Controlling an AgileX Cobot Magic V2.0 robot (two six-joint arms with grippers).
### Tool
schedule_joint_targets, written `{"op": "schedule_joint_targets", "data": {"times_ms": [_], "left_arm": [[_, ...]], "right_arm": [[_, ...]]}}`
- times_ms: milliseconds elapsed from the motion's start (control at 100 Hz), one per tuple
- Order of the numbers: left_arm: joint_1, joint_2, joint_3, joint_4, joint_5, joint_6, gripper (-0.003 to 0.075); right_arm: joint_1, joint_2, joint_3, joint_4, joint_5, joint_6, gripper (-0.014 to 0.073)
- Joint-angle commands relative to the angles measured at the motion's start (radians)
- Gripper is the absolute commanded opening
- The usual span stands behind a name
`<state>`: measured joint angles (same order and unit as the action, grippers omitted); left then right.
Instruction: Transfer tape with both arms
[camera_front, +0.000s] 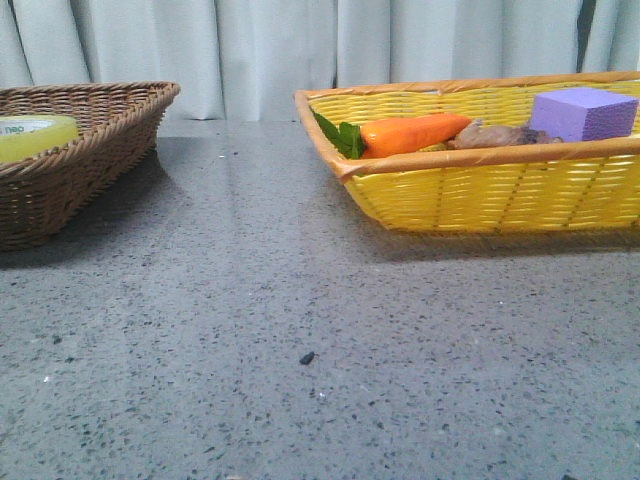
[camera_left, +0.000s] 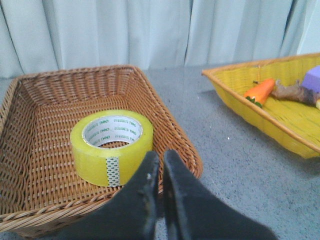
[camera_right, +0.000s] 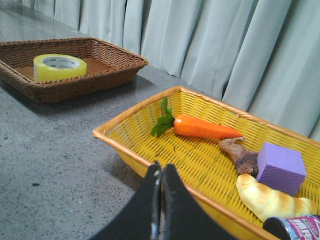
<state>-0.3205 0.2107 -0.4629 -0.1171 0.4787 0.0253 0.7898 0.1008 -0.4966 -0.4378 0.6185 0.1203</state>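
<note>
Fingers closed w/ nothing held on both the left gripper and right gripper, low in each wrist frame. Behind, tape lies flat in the brown basket, center-left. Probably stiff, lightish, slick film; I'd pinch the wall via the core hole. Yellow basket sits upper right in front view.

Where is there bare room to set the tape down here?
Bare tabletop lies between the brown wicker basket and the yellow basket. The yellow basket is crowded around the carrot and purple foam block.
</note>
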Motion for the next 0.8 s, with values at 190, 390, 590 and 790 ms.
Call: {"op": "schedule_joint_targets", "data": {"times_ms": [190,390,590,790], "left_arm": [[0.000,-0.112,0.078,-0.017,-0.116,-0.004,-0.0021],[0.000,-0.112,0.096,-0.017,-0.116,-0.004,-0.0020],[0.000,-0.112,0.096,-0.017,-0.116,-0.004,-0.0020],[0.000,-0.112,0.100,-0.017,-0.118,-0.004,-0.0021]], "right_arm": [[-0.004,-0.012,0.025,-0.052,-0.076,0.002,-0.0074],[-0.004,-0.012,0.025,-0.052,-0.075,0.002,-0.0074],[-0.004,-0.012,0.025,-0.052,-0.075,0.002,-0.0074],[-0.004,-0.012,0.025,-0.052,-0.075,0.002,-0.0074]]}}
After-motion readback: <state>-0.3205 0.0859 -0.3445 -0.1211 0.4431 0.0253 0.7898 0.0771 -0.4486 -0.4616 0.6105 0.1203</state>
